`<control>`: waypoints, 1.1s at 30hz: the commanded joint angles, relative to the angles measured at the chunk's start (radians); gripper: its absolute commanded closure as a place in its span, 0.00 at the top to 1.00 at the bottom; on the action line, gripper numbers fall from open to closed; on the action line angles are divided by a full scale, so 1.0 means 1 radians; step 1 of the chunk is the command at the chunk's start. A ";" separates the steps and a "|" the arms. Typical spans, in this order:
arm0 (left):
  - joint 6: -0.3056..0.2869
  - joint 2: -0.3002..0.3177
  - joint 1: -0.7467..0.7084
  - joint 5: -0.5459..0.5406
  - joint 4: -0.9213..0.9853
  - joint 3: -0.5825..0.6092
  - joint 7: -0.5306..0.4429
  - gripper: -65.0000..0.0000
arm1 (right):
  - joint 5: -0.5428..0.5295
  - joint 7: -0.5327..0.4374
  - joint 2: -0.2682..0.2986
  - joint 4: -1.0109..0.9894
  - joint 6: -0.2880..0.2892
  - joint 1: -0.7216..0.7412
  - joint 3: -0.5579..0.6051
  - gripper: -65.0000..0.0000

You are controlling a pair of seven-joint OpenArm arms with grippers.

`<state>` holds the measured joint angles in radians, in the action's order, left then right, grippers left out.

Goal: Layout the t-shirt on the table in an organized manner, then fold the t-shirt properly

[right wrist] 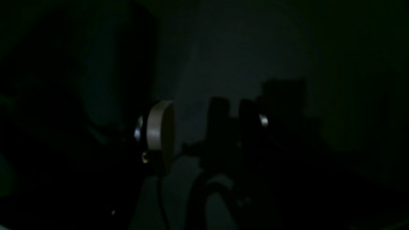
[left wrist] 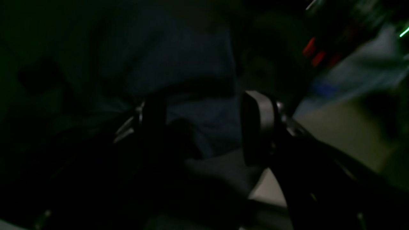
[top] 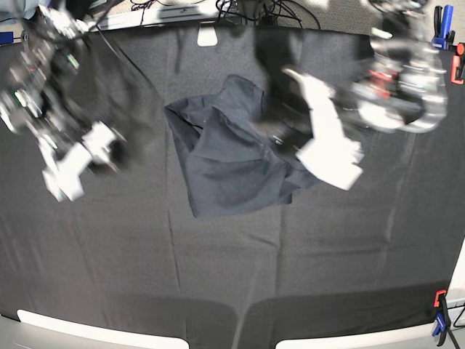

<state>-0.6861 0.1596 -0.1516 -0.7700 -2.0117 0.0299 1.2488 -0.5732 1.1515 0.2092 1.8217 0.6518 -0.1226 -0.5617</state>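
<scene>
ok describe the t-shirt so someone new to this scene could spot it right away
Start from the large table covered in black creased fabric. Just above its middle lies the crumpled dark navy-grey cotton t-shirt, bunched in loose folds. Its bluish tint and rumpled, raised shape set it apart from the flat black cloth beneath it.

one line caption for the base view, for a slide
Crumpled dark t-shirt lies mid-table, with both blurred robot arms above it, neither holding it.

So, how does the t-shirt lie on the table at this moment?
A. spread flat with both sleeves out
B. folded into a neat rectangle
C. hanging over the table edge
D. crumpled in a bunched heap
D: in the base view the t-shirt sits rumpled and bunched near the middle of the table.
</scene>
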 commanded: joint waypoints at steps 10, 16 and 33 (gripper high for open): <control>0.142 0.005 -0.017 0.505 -0.018 0.412 -0.170 0.49 | -0.121 -0.021 0.055 0.038 0.046 -0.060 -0.201 0.48; 0.354 0.010 -0.017 0.789 -0.018 0.604 -0.211 0.50 | -0.119 -0.021 0.076 0.038 0.046 -0.061 -0.204 0.48; 0.645 0.010 -0.017 0.958 -0.013 0.760 -0.182 0.50 | -0.120 -0.021 0.076 0.038 0.046 -0.060 -0.204 0.48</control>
<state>-0.0490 0.1772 -0.1768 0.1837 -2.0113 0.7910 1.0901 -0.6750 1.1500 0.2665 1.8397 0.6662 -0.1909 -0.7612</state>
